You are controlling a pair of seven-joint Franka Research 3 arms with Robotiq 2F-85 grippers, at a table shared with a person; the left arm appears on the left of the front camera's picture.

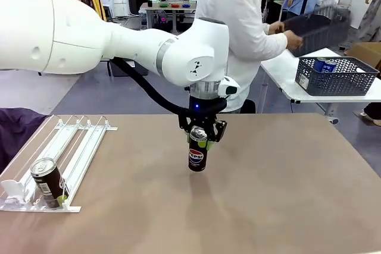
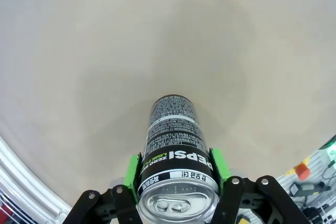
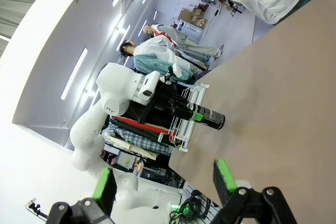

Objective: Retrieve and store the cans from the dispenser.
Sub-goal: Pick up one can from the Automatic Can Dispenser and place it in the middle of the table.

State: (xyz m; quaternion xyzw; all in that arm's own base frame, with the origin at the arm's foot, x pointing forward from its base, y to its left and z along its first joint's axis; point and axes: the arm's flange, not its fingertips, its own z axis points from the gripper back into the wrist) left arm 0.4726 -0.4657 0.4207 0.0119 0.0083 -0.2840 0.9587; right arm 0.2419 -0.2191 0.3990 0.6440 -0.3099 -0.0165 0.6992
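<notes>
My left gripper (image 1: 199,135) is shut on a black Pepsi can (image 1: 197,154) at mid-table. The can stands upright with its base at or just above the tabletop. In the left wrist view the green pads clamp both sides of the Pepsi can (image 2: 175,142) just below its silver top, inside the left gripper (image 2: 176,174). The white dispenser (image 1: 77,147) lies at the table's left, and a second dark can (image 1: 47,183) stands in a lane at its near end by the curved stops. My right gripper (image 3: 165,182) is open and empty, off to the side above the table's edge.
A person in white stands at the far side holding a dark basket (image 1: 315,30). Another dark grey basket (image 1: 336,77) with two blue cans (image 1: 325,64) sits on a white side table at the far right. Dark cloth (image 1: 15,129) lies at the left edge.
</notes>
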